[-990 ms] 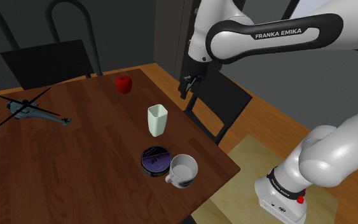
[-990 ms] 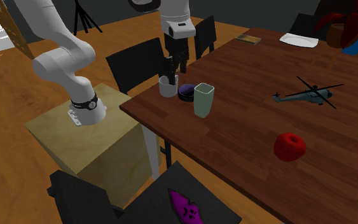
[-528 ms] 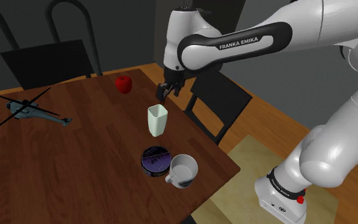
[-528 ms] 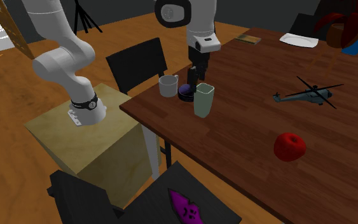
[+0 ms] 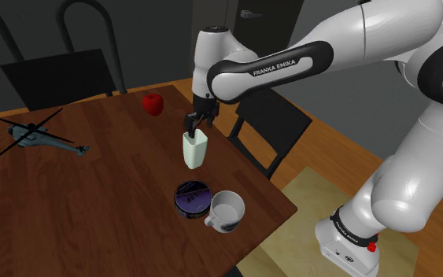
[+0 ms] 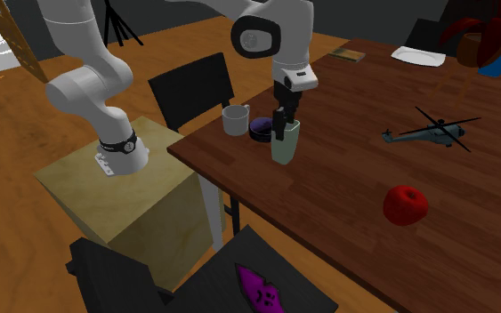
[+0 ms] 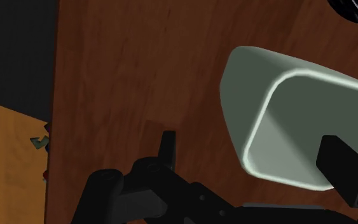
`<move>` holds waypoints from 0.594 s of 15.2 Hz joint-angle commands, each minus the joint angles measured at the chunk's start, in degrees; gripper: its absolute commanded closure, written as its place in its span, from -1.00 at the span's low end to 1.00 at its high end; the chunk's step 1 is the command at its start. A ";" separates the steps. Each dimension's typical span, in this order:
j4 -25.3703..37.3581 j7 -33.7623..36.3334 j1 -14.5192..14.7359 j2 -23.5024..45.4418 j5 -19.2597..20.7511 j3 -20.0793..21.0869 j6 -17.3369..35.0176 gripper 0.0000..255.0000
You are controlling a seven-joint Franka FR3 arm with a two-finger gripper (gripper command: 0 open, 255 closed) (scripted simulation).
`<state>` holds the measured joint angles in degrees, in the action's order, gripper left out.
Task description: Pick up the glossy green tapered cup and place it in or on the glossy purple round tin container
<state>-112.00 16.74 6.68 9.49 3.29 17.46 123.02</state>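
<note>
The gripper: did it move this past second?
Yes. In the shoulder view the gripper dropped leftward to the rim of the pale green cup.

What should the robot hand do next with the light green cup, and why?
Probably ease down a little and close. The open gripper is at the rim of the light green cup, one finger over its opening, the other outside, so one wall lies between them, unclasped.
</note>
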 commanded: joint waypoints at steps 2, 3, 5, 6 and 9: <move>-0.96 0.22 0.06 0.86 0.36 -0.07 1.80 -1.00; -0.95 0.23 0.06 0.87 0.37 -0.08 1.80 -1.00; -0.95 0.23 0.06 0.88 0.37 -0.08 1.80 -1.00; -0.95 0.23 0.06 0.88 0.37 -0.08 1.80 -1.00; -0.94 0.23 0.07 0.87 0.37 -0.08 1.79 -1.00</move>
<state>-112.94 16.97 6.75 10.36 3.66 17.38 124.81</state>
